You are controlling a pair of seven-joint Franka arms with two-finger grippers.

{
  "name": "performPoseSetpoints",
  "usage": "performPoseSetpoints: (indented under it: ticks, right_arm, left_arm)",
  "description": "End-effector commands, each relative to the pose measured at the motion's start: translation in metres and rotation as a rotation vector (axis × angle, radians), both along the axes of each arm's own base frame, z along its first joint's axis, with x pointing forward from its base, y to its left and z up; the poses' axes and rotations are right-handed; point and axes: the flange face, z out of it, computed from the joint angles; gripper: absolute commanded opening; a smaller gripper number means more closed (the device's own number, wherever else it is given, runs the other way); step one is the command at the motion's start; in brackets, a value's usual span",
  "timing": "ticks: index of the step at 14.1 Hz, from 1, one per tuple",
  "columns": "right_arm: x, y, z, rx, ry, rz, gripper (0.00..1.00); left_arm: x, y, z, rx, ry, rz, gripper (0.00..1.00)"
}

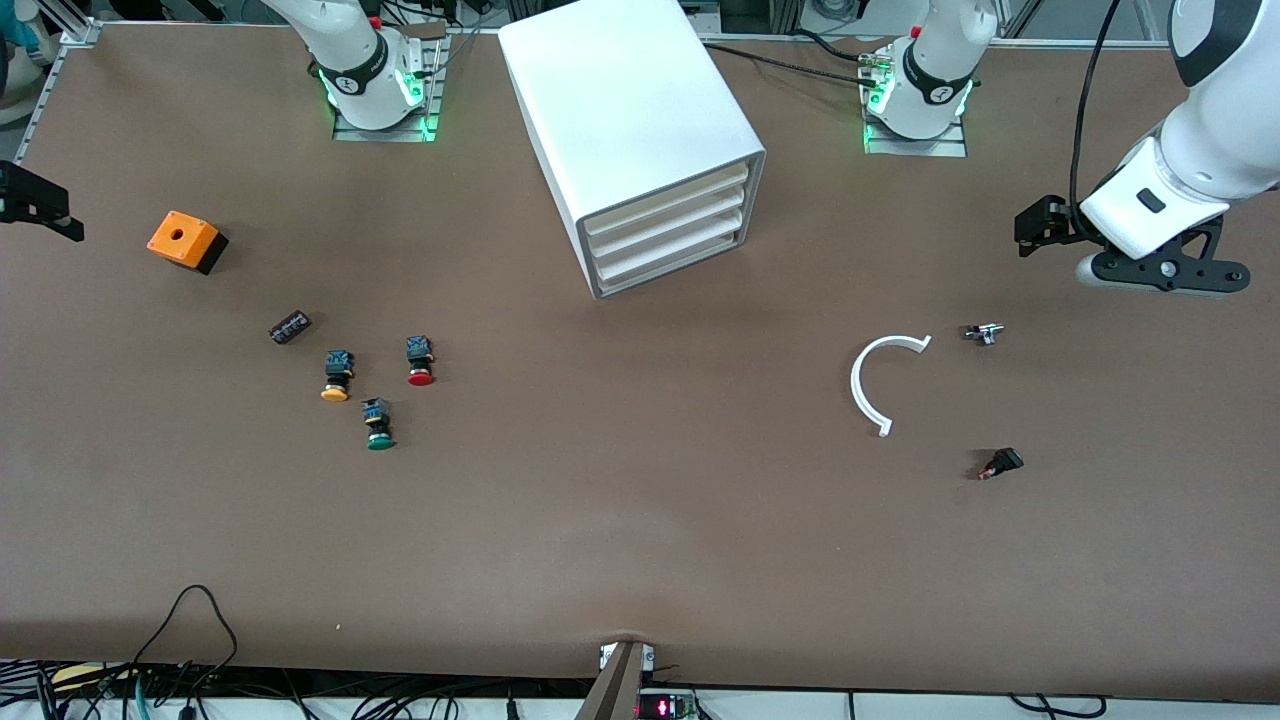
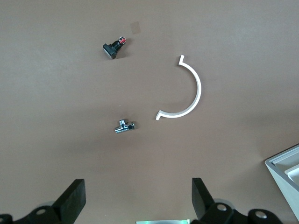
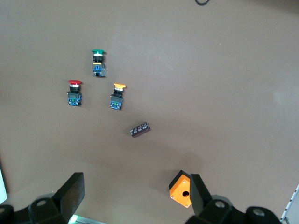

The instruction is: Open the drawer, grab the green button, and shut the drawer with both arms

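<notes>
The white cabinet (image 1: 640, 120) stands in the middle of the table near the robots' bases. Its four drawer fronts (image 1: 668, 225) are all shut; a corner of it shows in the left wrist view (image 2: 287, 175). The green button (image 1: 379, 427) lies on the table toward the right arm's end, nearer the front camera than the yellow one and the red one. It also shows in the right wrist view (image 3: 98, 63). My left gripper (image 1: 1165, 272) (image 2: 138, 200) is open and empty over the left arm's end. My right gripper (image 1: 40, 205) (image 3: 135, 198) is open and empty, over the table's right-arm end beside an orange box.
The yellow button (image 1: 337, 376) and red button (image 1: 420, 362) lie beside the green one, with a black block (image 1: 289, 327) and the orange box (image 1: 185, 240) (image 3: 182, 189) nearby. A white curved strip (image 1: 880, 385), a small metal part (image 1: 983, 333) and a small black switch (image 1: 1002, 463) lie toward the left arm's end.
</notes>
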Motion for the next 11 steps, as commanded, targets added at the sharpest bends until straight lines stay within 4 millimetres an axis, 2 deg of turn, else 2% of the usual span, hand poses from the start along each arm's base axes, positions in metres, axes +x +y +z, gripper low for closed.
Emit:
performPoseSetpoints:
  ticks: [1,3,4,7,11]
  right_arm:
    - [-0.018,-0.014,0.008,0.014,-0.033,-0.008,1.0]
    - [-0.015,-0.002,0.007,0.004,-0.034,0.008,1.0]
    - [-0.015,-0.002,0.006,0.004,-0.035,0.008,1.0]
    - [-0.013,0.0,0.008,0.012,-0.035,0.005,1.0]
    - [-0.011,0.0,0.008,0.015,-0.042,0.005,1.0]
  left_arm:
    - [0.0,-0.002,0.008,-0.004,-0.02,0.006,1.0]
    - [-0.001,-0.009,0.01,0.002,-0.026,-0.003,1.0]
    - [-0.005,-0.005,0.02,0.006,-0.041,0.011,1.0]
    - [-0.005,-0.01,0.021,0.006,-0.052,0.006,1.0]
    - [-0.001,-0.007,0.026,-0.016,-0.102,0.021,1.0]
